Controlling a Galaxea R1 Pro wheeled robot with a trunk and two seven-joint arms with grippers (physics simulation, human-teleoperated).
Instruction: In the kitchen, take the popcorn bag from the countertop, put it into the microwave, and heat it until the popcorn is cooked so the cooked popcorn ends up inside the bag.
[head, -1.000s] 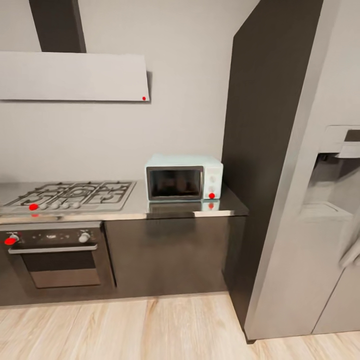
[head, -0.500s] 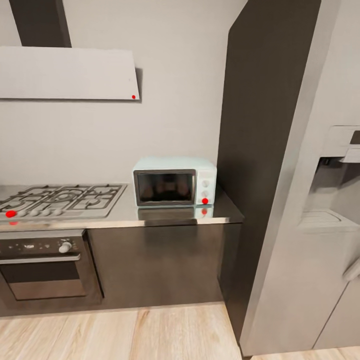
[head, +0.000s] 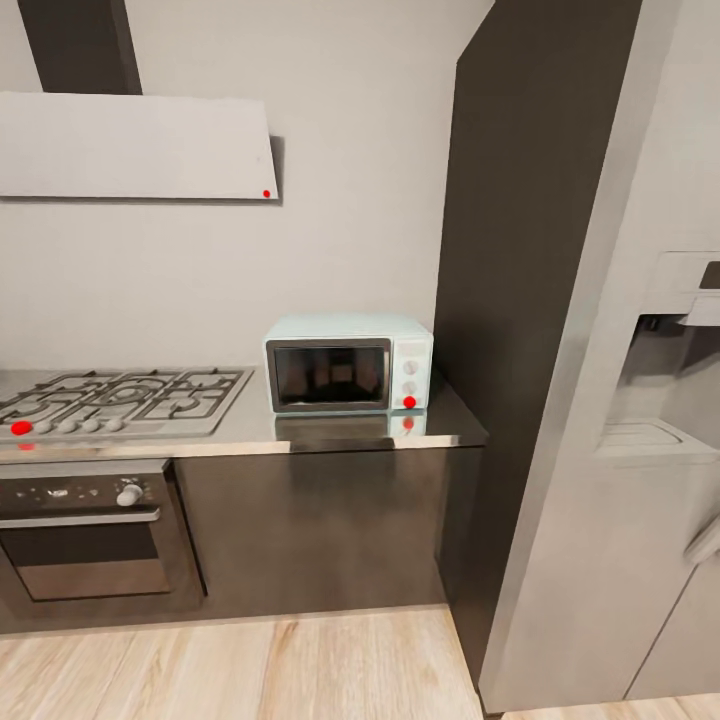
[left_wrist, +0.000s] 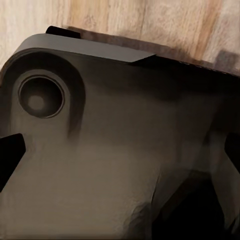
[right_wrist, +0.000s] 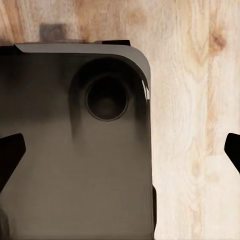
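Left gripper (left_wrist: 120, 150): two dark fingertips show at opposite edges of the left wrist view, spread wide, with nothing held between them.
Below the left gripper: the robot's dark base (left_wrist: 110, 150), with a round recess in it, and a strip of pale wooden floor (left_wrist: 150, 22) beyond.
Right gripper (right_wrist: 120, 150): fingertips likewise at the two edges of the right wrist view, wide apart and empty.
Below the right gripper: the same dark base (right_wrist: 65, 165), rounded at its corner, beside bare wood floor (right_wrist: 195, 125).
Microwave (head: 348, 363): small pale blue box; black-framed dark glass door shut; cream panel on the side nearer the tall cabinet, with two knobs and a red round light.
Microwave facing: door turned squarely outward into the room; long axis runs sideways along the wall.
Microwave place: on the countertop (head: 330, 430) at its end, back near the wall, just beside the tall dark cabinet (head: 520, 300); its front mirrored in the glossy steel.
Further out: gas hob (head: 120, 395) on the countertop's other side, built-in oven (head: 90, 535) below it, flat white hood (head: 135, 148) above.
Far side: grey fridge (head: 640, 450) past the tall cabinet.
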